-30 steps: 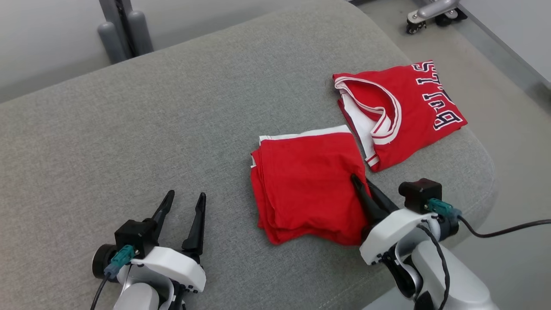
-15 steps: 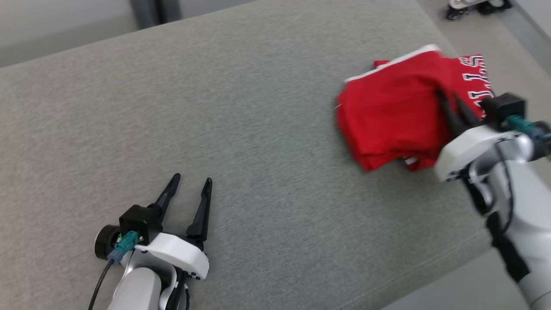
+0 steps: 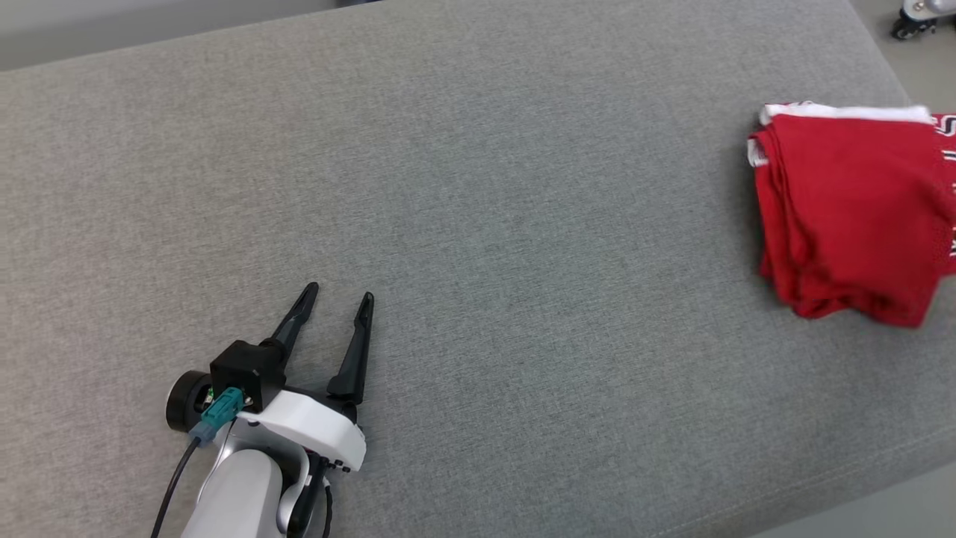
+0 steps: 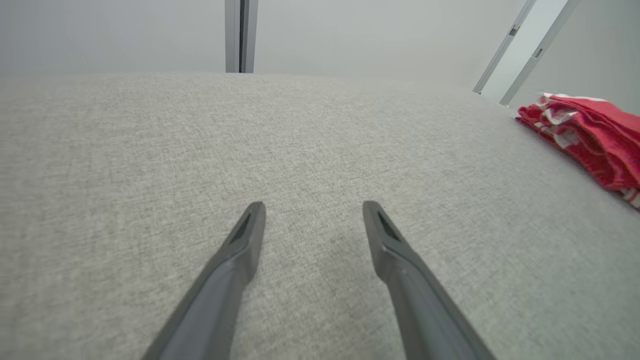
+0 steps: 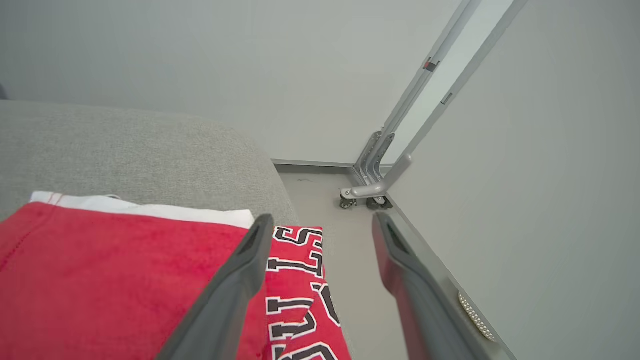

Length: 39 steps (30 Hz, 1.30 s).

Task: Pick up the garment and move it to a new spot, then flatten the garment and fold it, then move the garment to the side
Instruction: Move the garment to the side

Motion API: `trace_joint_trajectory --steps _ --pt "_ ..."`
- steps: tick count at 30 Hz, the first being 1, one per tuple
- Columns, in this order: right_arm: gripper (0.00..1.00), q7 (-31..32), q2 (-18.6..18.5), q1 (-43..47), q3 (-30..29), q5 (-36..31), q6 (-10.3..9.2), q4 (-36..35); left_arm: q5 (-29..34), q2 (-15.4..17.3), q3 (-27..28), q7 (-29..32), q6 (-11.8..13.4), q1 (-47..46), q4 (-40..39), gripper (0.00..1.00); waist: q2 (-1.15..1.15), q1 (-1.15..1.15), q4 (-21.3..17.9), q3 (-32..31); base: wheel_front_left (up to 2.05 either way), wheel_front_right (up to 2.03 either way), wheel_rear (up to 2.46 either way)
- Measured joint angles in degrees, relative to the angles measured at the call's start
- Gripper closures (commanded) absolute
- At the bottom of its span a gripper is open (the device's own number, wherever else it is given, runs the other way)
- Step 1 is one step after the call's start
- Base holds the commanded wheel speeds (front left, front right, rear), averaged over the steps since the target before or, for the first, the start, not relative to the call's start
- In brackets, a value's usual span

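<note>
The only lettering is on a red jersey (image 5: 296,250) in the right wrist view: big black block capitals with white outlines, running in a column down the cloth. From the top they read S, L, L, then part of a U, and the last letter is cut off at the bottom edge. A folded red garment (image 5: 110,280) lies over the jersey beside them. In the head view, slivers of the same letters show at the right edge (image 3: 947,149), too cut off to read
</note>
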Motion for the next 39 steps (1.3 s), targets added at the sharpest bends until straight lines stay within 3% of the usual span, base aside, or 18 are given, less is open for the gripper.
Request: trace_joint_trajectory --steps 3,6,10,16,26,39 --pt "0.00 0.00 1.58 1.80 -9.34 -4.22 0.00 -5.20 -0.04 0.10 0.29 0.02 0.08 0.09 0.11 0.00 0.00 0.00 0.78 -0.46 0.00 0.00 0.00" --pt "0.00 0.00 6.37 4.39 -12.28 -6.56 0.00 -9.69 -0.65 0.22 1.37 0.10 1.03 0.62 0.12 0.00 0.00 0.00 1.15 -1.41 0.00 0.00 0.00" --pt "0.00 -0.01 12.11 7.86 -12.79 -7.33 0.00 -15.83 -1.19 0.43 2.78 0.12 1.62 1.67 0.02 0.00 0.00 0.00 1.85 -2.90 0.00 0.00 0.00" --pt "0.00 -0.01 18.79 13.43 -7.89 -3.00 0.00 -23.51 -1.97 0.44 4.59 0.12 2.31 2.57 -0.81 0.00 0.00 0.00 3.74 -4.62 0.00 0.00 0.00" --pt "0.00 -0.01 21.21 21.92 4.56 3.14 0.00 -30.48 -3.55 0.46 5.30 0.13 3.68 4.60 -1.29 0.00 0.00 0.00 8.29 -7.26 0.00 0.00 0.00" --pt "0.00 -0.01 21.37 30.61 7.56 10.43 0.00 -32.11 -4.26 0.44 6.09 0.14 5.69 8.56 -1.55 0.00 0.00 0.00 12.93 -12.39 0.00 0.00 0.00"
